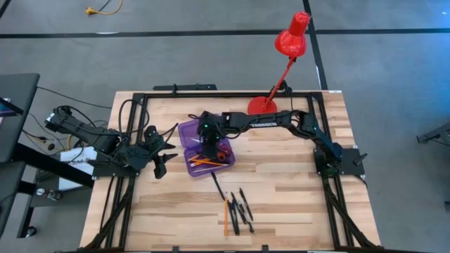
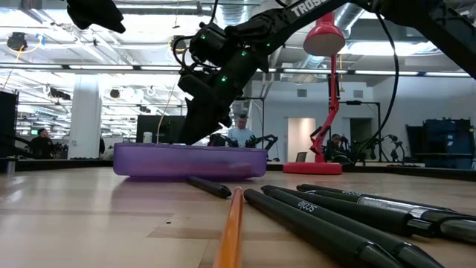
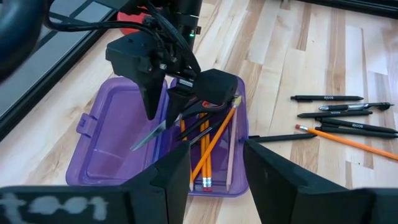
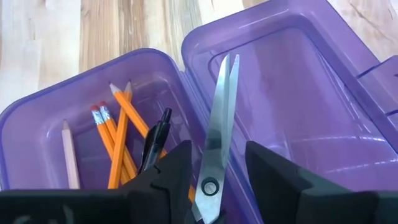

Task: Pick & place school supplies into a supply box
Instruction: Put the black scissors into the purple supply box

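Note:
The purple supply box (image 1: 191, 132) lies open at the table's middle, lid (image 4: 298, 93) flat beside the tray (image 3: 239, 124). Several orange pencils (image 4: 115, 137) and a black pen (image 4: 155, 134) lie in the tray. My right gripper (image 4: 214, 162) is open over the box, fingers pointing down. The red-handled scissors (image 4: 221, 106) run between the fingers, blades closed and reaching over the hinge toward the lid (image 3: 149, 135). I cannot tell whether the fingers touch them. My left gripper (image 1: 165, 156) is open and empty, left of the box.
Several black pens (image 1: 242, 207) and an orange pencil (image 1: 226, 216) lie on the table near its front edge. One more pen (image 1: 218, 184) lies just in front of the box. A red desk lamp (image 1: 281, 63) stands at the far edge.

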Robot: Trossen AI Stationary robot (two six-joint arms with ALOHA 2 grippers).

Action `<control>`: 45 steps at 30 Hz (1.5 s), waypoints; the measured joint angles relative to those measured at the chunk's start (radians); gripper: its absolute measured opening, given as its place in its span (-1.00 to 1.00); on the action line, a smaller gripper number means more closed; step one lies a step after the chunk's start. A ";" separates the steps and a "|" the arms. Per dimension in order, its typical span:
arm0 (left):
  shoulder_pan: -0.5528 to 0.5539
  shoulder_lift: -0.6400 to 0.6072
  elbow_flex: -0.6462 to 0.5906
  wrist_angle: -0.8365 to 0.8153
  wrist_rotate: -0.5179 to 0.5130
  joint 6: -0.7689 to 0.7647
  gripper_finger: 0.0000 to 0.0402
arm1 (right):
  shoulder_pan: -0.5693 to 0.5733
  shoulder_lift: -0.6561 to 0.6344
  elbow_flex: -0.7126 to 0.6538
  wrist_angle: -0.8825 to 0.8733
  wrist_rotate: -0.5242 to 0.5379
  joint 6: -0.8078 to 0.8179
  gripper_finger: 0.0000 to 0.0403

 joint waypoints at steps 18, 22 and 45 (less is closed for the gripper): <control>0.000 0.000 0.000 0.000 0.001 0.000 -0.32 | -0.006 0.001 0.000 0.009 0.002 -0.048 -0.23; 0.000 0.000 0.000 0.000 0.002 0.000 -0.32 | -0.006 0.035 -0.002 0.011 -0.003 -0.020 -0.27; -0.013 0.000 0.000 -0.016 -0.004 -0.012 -0.32 | 0.009 0.025 -0.001 0.009 0.001 -0.070 -0.83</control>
